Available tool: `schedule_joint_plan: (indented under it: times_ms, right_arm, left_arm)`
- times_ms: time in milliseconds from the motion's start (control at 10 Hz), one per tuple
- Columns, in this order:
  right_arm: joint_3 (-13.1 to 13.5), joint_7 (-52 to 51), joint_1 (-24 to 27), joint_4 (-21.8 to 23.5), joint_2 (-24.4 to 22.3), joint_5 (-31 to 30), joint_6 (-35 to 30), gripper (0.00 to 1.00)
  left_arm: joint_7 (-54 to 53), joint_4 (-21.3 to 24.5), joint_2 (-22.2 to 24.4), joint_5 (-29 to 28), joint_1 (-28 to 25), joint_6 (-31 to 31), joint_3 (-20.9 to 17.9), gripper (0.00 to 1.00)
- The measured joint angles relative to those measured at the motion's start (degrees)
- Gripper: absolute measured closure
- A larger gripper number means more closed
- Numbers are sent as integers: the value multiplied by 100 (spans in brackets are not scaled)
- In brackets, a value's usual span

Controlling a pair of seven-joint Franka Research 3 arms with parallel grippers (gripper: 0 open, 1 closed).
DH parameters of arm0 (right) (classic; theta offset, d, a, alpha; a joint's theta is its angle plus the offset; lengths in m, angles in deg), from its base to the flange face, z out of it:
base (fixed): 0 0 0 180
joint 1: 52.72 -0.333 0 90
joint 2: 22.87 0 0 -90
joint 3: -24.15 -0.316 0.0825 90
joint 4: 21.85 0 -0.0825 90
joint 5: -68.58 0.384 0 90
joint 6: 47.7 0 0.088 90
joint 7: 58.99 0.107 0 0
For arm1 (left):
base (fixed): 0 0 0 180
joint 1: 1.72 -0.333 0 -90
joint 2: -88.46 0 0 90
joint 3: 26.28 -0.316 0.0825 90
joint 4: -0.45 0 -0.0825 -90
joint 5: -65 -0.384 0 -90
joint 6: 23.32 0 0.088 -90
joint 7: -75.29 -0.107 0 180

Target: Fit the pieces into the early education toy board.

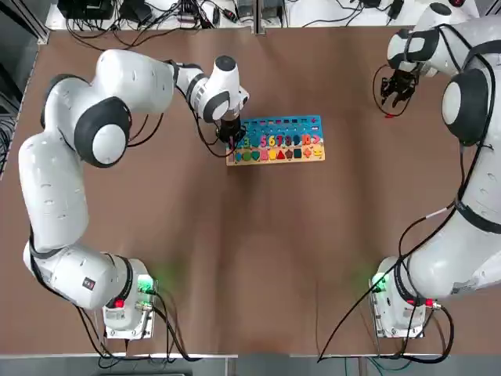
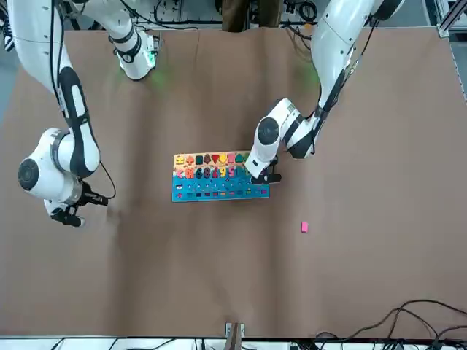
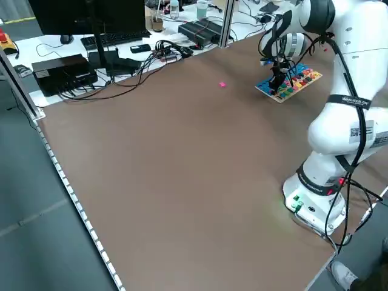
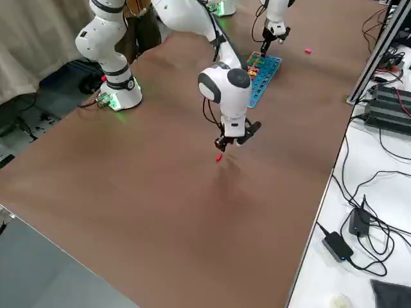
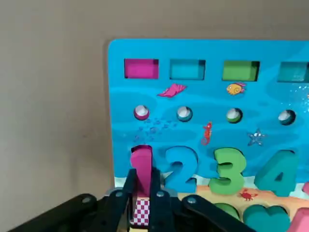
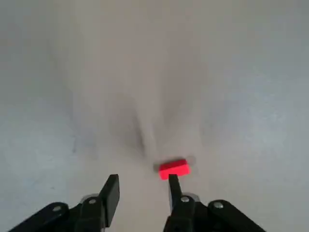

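The toy board [image 1: 275, 139] lies flat at the table's middle back, blue with a tan strip, also in the front view [image 2: 219, 179] and the left wrist view [image 5: 207, 96]. My left gripper [image 1: 232, 139] [image 5: 142, 195] is at the board's left end, shut on a pink piece [image 5: 141, 164] beside the blue 2. My right gripper [image 1: 397, 98] [image 6: 142, 191] hangs open just above the table at the far right. A small red piece [image 6: 173, 168] [image 4: 219, 157] lies at the tip of one finger [image 6: 175, 188], not between the two. Another pink piece [image 2: 304, 227] lies loose on the table.
The brown table [image 1: 250, 258] spreads wide around the board. Cables and electronics [image 3: 121, 54] line the bench along the far edge. The arms' bases [image 1: 125, 309] [image 1: 399, 309] stand at the near edge.
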Motion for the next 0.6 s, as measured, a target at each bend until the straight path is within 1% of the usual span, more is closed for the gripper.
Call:
schedule_joint_plan:
  times_ms: [100, 300, 600]
  right_arm:
    - [-1, -133, 74, 0, 26, 0, 2, 52]
    - [-2, -190, 138, 5, 114, 1, 17, 52]
    - [-2, -192, 151, 49, 254, 1, 247, 51]
  left_arm:
    - [0, 0, 0, 0, 0, -3, 0, 86]
    - [0, 0, 0, 0, 0, -7, 2, 86]
    - [1, 1, 5, 0, -1, -71, 15, 86]
